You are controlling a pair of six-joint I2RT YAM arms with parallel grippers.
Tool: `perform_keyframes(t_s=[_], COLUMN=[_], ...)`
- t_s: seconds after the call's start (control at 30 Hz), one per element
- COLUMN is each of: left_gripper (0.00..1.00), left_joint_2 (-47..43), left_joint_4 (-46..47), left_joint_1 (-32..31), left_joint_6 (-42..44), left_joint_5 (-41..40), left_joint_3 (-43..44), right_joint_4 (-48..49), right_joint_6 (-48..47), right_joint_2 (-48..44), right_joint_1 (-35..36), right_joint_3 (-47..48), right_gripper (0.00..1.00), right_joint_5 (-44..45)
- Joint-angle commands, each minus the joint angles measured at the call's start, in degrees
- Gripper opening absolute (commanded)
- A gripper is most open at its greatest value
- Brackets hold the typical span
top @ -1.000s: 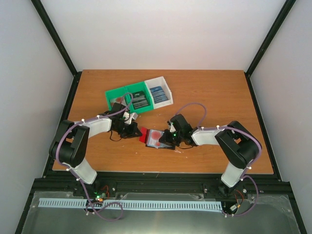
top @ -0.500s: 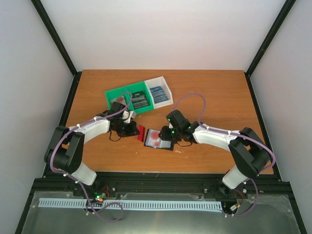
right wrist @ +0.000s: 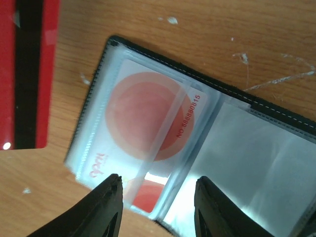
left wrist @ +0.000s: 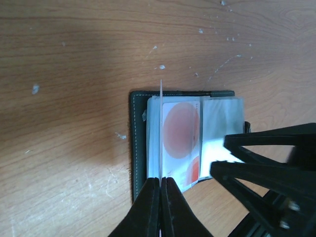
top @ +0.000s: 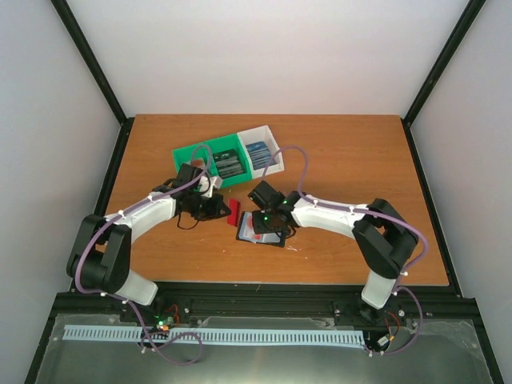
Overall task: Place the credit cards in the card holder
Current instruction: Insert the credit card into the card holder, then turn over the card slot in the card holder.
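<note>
Edge-on red card (right wrist: 29, 74) pinched in left hand (left wrist: 160, 185) — just beside open card holder (left wrist: 139, 143) — right hand (right wrist: 158, 185) spread

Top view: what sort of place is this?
Likely a lab robot cell: a wooden table boxed in by white panels on black framing, with a left arm and right arm bolted at its near edge.
</note>
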Motion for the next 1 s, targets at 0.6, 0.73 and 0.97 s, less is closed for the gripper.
perform_keyframes(t_s=[0.6,0.73,0.97], left_gripper=[0.01,0.01,0.01], left_joint_2=[3.21,3.18,4.25], left_joint_4=[3.6,3.16,3.17], left_joint_1=[-0.01,-0.01,0.0], left_joint_6=[-0.99,-1.0,-0.18], left_joint_5=[0.99,0.35,2.05], left_joint_3=[0.25,0.28,0.26], right_joint_4=[-0.21,-0.14,1.43], right_joint_6=[-1.8,-1.89,-1.21], right_joint_2=[7.93,8.66,8.62], right_joint_1=[0.45,0.45,0.45], right_joint_3=[-0.07,-0.53,-2.58], right_gripper=[0.12,0.11,0.07], right_joint_5=[-1.35,-1.2,-1.08])
